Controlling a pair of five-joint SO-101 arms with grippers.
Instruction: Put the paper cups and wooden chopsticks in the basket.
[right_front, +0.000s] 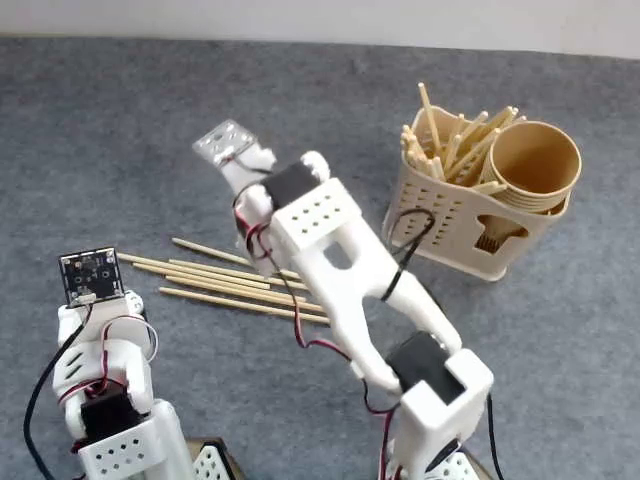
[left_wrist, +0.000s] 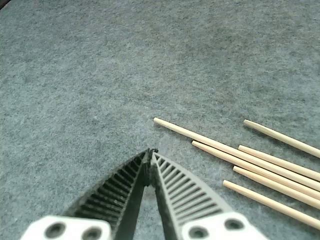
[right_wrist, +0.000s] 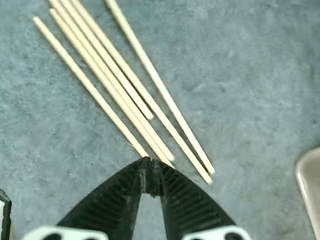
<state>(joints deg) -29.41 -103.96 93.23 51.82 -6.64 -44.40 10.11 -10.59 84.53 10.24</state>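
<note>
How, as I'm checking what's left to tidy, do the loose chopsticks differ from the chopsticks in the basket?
The loose chopsticks lie flat on the grey mat; the stowed chopsticks stand on end in the basket. The loose ones lie roughly parallel, side by side; the stowed ones lean at mixed angles, next to stacked paper cups. Both are thin, pale wooden sticks.

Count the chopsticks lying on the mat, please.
6 chopsticks, in one loose row on the mat beside the basket; an arm covers their far ends, so another may hide.
</note>
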